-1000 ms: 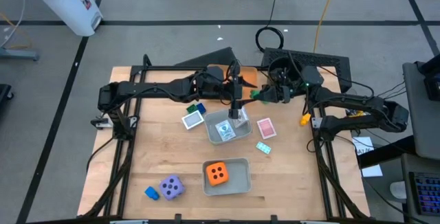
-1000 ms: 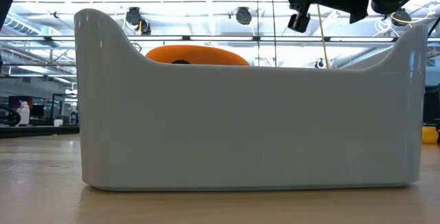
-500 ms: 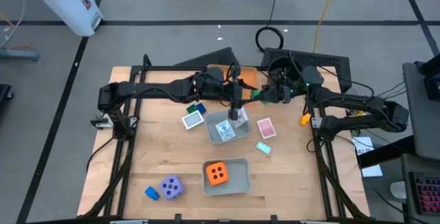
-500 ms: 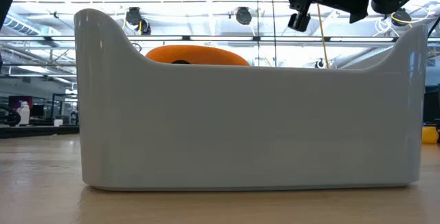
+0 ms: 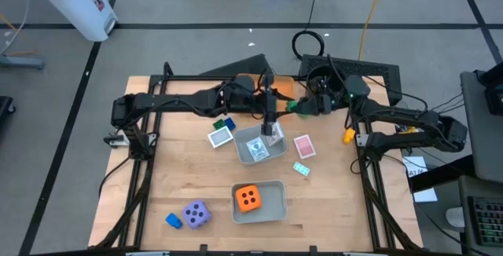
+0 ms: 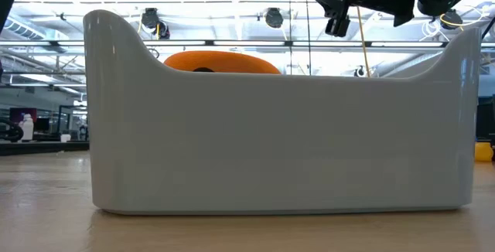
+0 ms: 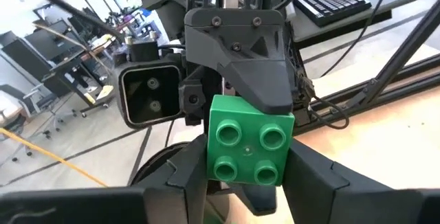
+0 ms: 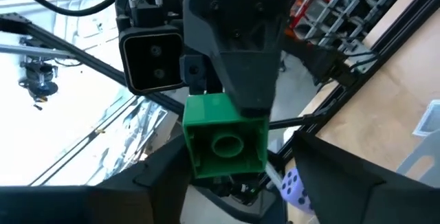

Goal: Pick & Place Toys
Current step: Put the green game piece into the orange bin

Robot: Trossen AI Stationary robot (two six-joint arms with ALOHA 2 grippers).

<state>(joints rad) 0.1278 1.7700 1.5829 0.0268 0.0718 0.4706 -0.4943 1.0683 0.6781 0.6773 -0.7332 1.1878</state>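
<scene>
Above the table's far middle my two grippers meet tip to tip, with a green brick (image 5: 291,107) between them. My left gripper (image 7: 247,179) comes from the table's left and is shut on the brick (image 7: 247,141), whose studs face its wrist. My right gripper (image 8: 237,179) comes from the right and stands open. Its fingers (image 8: 330,176) lie on either side of the brick's hollow underside (image 8: 225,145), with a gap on one side. An orange die (image 5: 249,199) lies in a grey tray (image 5: 277,189). A purple die (image 5: 196,213) and a blue brick (image 5: 173,221) rest near the front left. My left gripper pinches the green brick by two opposite side walls (image 7: 214,169) between its two fingers (image 7: 172,189). The fingers reach in about level from the table's left. The brick is lifted clear of the table, its studded top toward the left wrist.
A clear tray (image 5: 250,155) with a card in it sits mid-table. Around it lie a white card (image 5: 221,137), a pink card (image 5: 304,146), a teal card (image 5: 302,168), green and blue bricks (image 5: 225,122) and a yellow brick (image 5: 347,137). The grey tray's wall (image 6: 278,144) fills the low view.
Both arms have kept their place at the far middle, with the green brick between them. In the low view one finger of my right gripper has spread outward, so that gripper has opened around the brick.
</scene>
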